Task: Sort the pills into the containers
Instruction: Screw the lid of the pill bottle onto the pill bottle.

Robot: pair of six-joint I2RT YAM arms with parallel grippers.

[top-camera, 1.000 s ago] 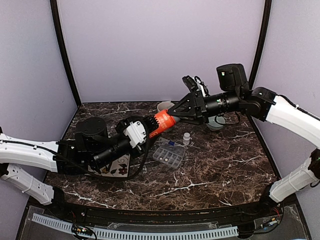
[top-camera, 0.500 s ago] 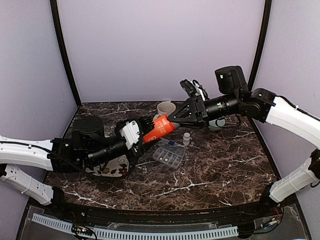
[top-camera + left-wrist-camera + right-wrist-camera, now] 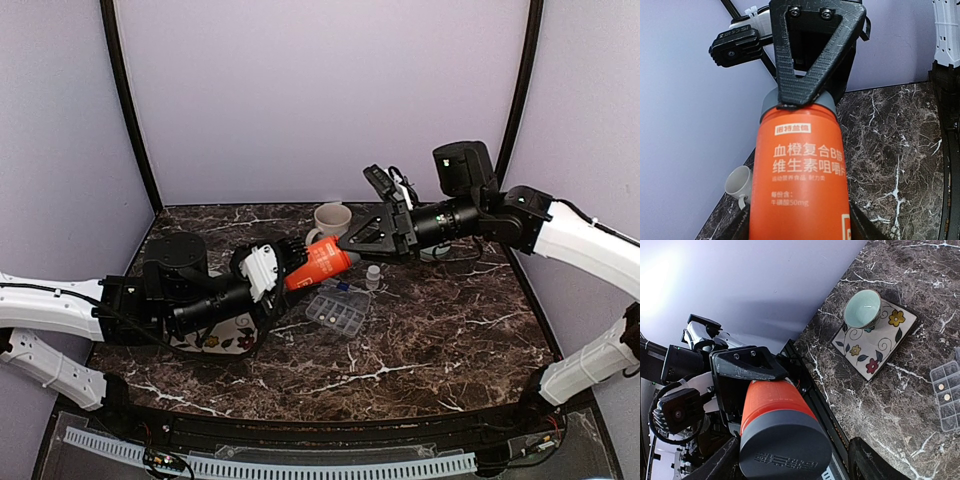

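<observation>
Two pills (image 3: 940,386) lie in compartments of the organiser box (image 3: 337,312), nearest on the table. Just beyond, my left claw (image 3: 291,272) is clamped on the tilted orange bottle (image 3: 320,264). Farther right, my right claw (image 3: 347,245) stands spread around its grey cap (image 3: 785,450), with a gap showing on one side.

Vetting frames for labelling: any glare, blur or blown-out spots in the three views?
Top external: even light, sharp, no glare on the organiser box. Left wrist: the orange bottle fills the frame, its label crisp. Right wrist: the wall is blown out at upper left; the grey cap sits close to the lens; the bowl is sharp.
</observation>
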